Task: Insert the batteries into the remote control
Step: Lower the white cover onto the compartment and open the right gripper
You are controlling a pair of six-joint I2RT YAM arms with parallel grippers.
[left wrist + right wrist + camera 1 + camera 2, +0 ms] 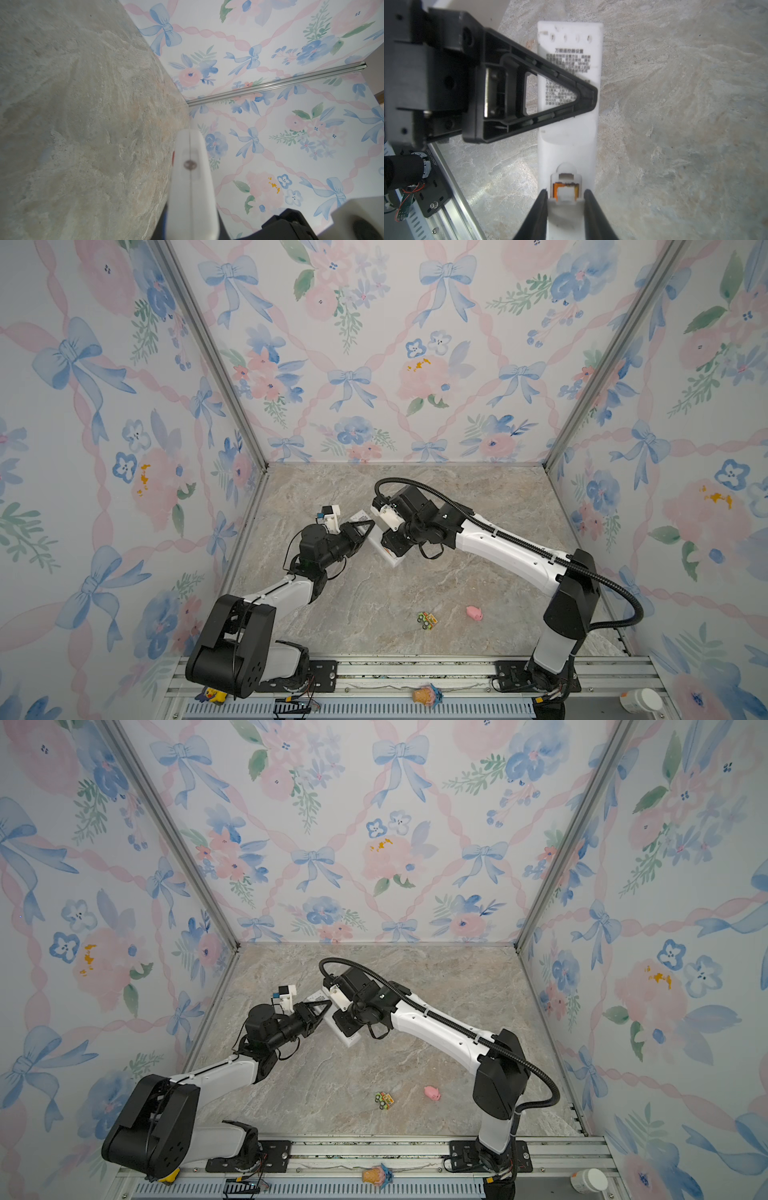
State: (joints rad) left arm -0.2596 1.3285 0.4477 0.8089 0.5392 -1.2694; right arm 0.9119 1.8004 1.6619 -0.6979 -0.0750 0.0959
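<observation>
The remote (569, 143) is back up, well above the table (675, 124), clamped by the left tool (588, 97); the right tool (565, 191) is narrow around the cover (565, 202), grip unclear. Pushed skewed, it could jam over the orange battery (554, 193).

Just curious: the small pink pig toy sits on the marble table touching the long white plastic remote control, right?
No: the small pink pig toy sits on the marble table well apart from the long white plastic remote control; see both top views.

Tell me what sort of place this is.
Probably a staged robot test booth, not a home: floral wallpaper in a metal frame, a stone-look tabletop, and a left arm and right arm bolted to a front rail.
</observation>
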